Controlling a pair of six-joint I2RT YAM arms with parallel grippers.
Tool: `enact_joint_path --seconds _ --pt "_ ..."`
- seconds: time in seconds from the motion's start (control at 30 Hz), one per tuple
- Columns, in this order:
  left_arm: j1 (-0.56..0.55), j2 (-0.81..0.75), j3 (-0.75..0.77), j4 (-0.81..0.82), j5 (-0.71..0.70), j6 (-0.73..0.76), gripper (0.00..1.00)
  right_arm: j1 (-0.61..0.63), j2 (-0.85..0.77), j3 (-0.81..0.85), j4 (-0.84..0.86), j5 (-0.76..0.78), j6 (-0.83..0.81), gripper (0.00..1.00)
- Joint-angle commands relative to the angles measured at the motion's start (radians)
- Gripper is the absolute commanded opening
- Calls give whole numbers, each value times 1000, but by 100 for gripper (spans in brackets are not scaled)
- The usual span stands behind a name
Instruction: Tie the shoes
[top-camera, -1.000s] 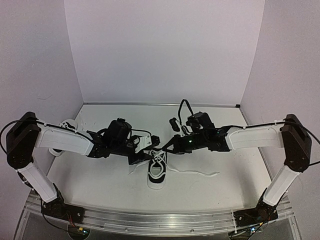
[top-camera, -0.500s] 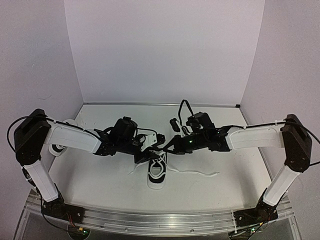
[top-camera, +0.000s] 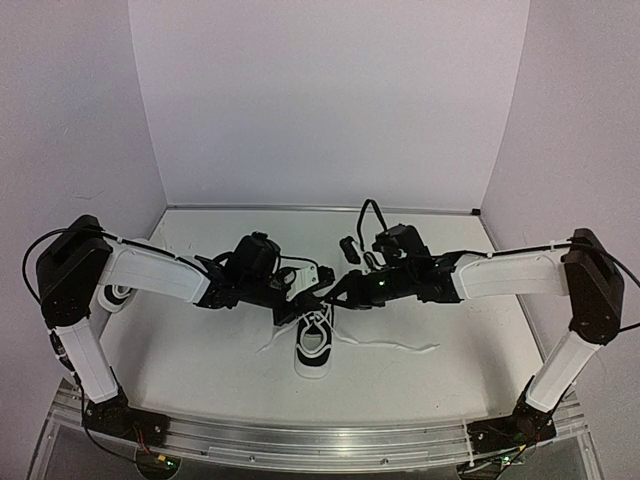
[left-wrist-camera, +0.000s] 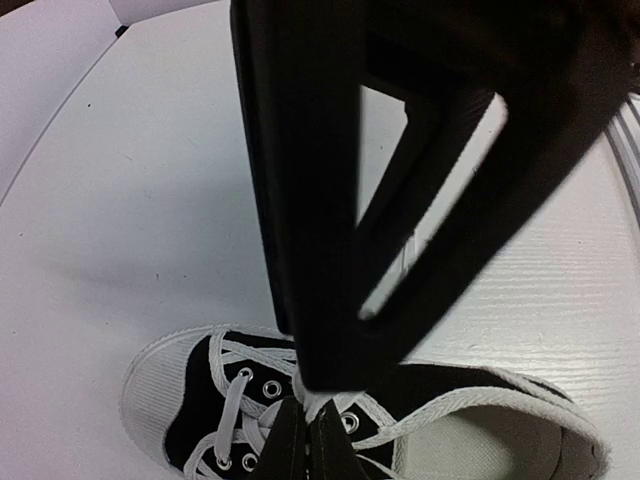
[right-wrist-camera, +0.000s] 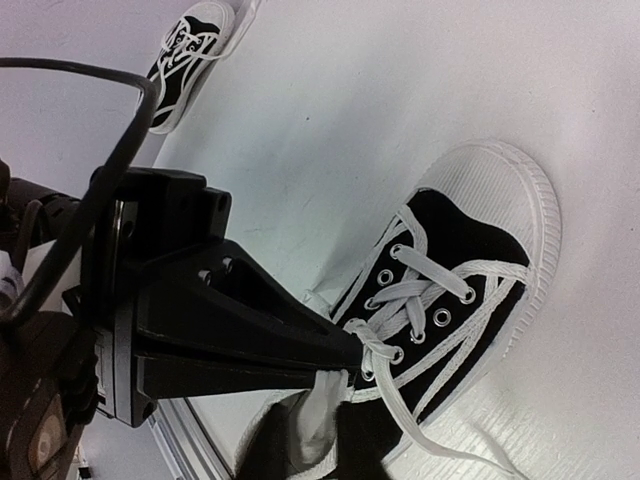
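Note:
One black-and-white shoe (top-camera: 313, 346) lies mid-table, toe towards the arms, with its white laces crossed into a knot (right-wrist-camera: 372, 340). My left gripper (top-camera: 318, 297) is shut on the lace at the knot; in the left wrist view (left-wrist-camera: 308, 408) its tips pinch white lace over the shoe (left-wrist-camera: 190, 395). My right gripper (top-camera: 333, 295) meets it tip to tip and is shut on a strip of lace (right-wrist-camera: 322, 415) by the shoe's opening. The second shoe (top-camera: 113, 296) lies at the far left, partly hidden by the left arm, and shows in the right wrist view (right-wrist-camera: 188, 55).
A loose lace end (top-camera: 400, 347) trails right across the white table (top-camera: 450, 340). A small black object (top-camera: 347, 247) lies near the back wall. A black cable (top-camera: 368, 215) loops above the right wrist. Walls close in on three sides.
My left arm has swung right, bringing its gripper over the shoe's knot against the right gripper. The right arm and the shoe have stayed put.

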Motion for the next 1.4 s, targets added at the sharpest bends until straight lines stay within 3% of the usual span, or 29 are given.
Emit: enact_joint_path --seconds 0.0,0.1,0.2,0.3,0.4,0.53,0.67,0.73,1.37 --pt "6 6 32 13 28 -8 0 -22 -81 -44 -3 21 25 44" --pt "6 -1 25 14 30 -11 0 -49 -171 -125 -32 63 58 56" --pt "6 -8 20 16 24 -9 0 -60 -284 -208 -130 165 78 59" --pt "6 -14 14 16 16 -7 0 -61 -341 -212 -352 326 88 60" --pt "6 -19 11 15 15 -6 0 -61 -366 -233 -475 367 154 60" --pt "6 -21 6 19 14 -7 0 -59 -426 -340 -458 346 275 64" --pt "6 -19 9 19 13 -5 0 -60 -462 -399 -450 369 329 79" --pt "6 -18 12 18 15 -6 0 -60 -455 -406 -441 379 336 81" --pt "6 -30 10 20 4 -15 0 -98 -162 -316 -293 337 243 84"
